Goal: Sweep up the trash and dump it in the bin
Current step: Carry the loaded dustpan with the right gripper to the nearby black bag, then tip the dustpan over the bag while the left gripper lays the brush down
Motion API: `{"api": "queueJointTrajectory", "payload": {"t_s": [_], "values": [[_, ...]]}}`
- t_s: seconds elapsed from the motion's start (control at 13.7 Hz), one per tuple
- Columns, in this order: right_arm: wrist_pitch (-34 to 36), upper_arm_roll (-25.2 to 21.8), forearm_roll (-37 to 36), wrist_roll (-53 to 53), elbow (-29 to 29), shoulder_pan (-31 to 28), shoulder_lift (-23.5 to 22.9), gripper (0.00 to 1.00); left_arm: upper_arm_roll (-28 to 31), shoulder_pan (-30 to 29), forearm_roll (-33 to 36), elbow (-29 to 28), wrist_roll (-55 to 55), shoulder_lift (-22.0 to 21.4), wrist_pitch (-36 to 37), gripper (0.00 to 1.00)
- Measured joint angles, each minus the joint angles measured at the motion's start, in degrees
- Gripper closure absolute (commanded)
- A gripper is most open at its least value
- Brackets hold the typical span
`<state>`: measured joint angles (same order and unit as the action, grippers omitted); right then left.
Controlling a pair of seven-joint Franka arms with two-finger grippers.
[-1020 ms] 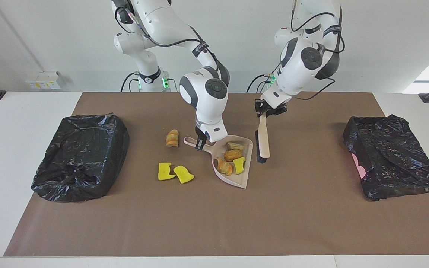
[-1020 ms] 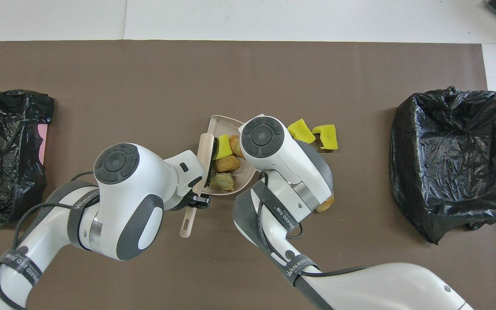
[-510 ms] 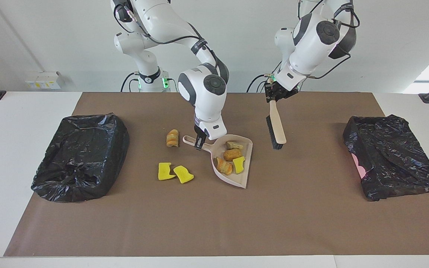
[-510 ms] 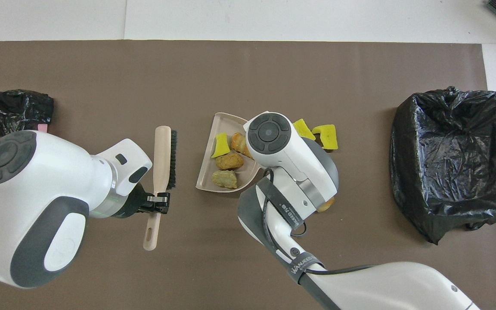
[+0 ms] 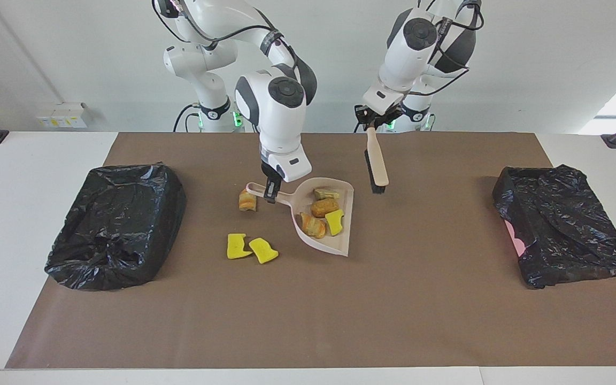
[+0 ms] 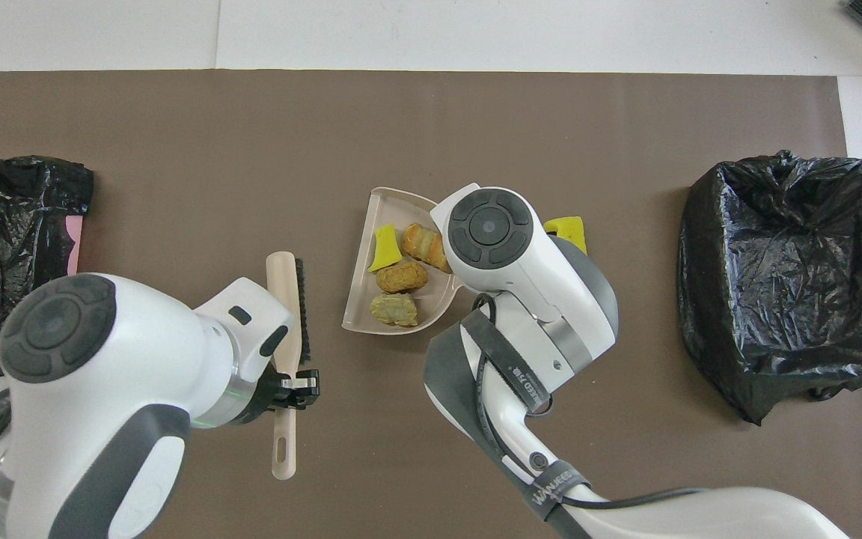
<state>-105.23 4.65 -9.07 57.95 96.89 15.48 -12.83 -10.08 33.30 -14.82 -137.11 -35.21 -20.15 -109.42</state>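
Observation:
My right gripper is shut on the handle of the beige dustpan, which hangs well above the mat. Several pieces of trash lie in the pan: bread-like lumps and one yellow sponge. On the mat under the pan's handle sits another bread lump, and two yellow sponge scraps lie farther from the robots; the overhead view shows only one of these scraps. My left gripper is shut on the brush, held in the air beside the pan with its bristles facing the pan.
A bin lined with a black bag stands at the right arm's end of the brown mat, and its open top shows from overhead. A second black-bagged bin stands at the left arm's end.
The right gripper has lifted the loaded dustpan off the mat. The left arm has pulled the brush out of the pan's mouth and raised it.

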Motion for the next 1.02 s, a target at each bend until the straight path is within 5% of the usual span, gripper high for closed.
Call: {"api": "queueJointTrajectory", "payload": {"t_s": [0.22, 0.8, 0.87, 1.02], "values": [[0.00, -0.08, 0.01, 6.40, -0.02, -5.65, 0.01, 1.00, -0.17, 6.61, 0.00, -5.20, -6.48, 1.24, -10.51, 1.00], [0.88, -0.69, -0.10, 27.21, -3.46, -24.15, 1.97, 1.00, -0.12, 9.77, 0.00, -6.09, -11.73, 9.16, -20.18, 0.98], [0.97, -0.73, -0.10, 30.05, -3.96, -26.59, 2.05, 1.00, -0.08, 9.77, 0.01, -6.08, -11.73, 9.50, -20.28, 0.79], [1.00, -0.76, -0.39, 34.49, -4.22, -30.66, 2.06, 1.00, -0.08, 9.83, 0.01, -6.00, -11.45, 9.51, -20.34, 0.00]]}}
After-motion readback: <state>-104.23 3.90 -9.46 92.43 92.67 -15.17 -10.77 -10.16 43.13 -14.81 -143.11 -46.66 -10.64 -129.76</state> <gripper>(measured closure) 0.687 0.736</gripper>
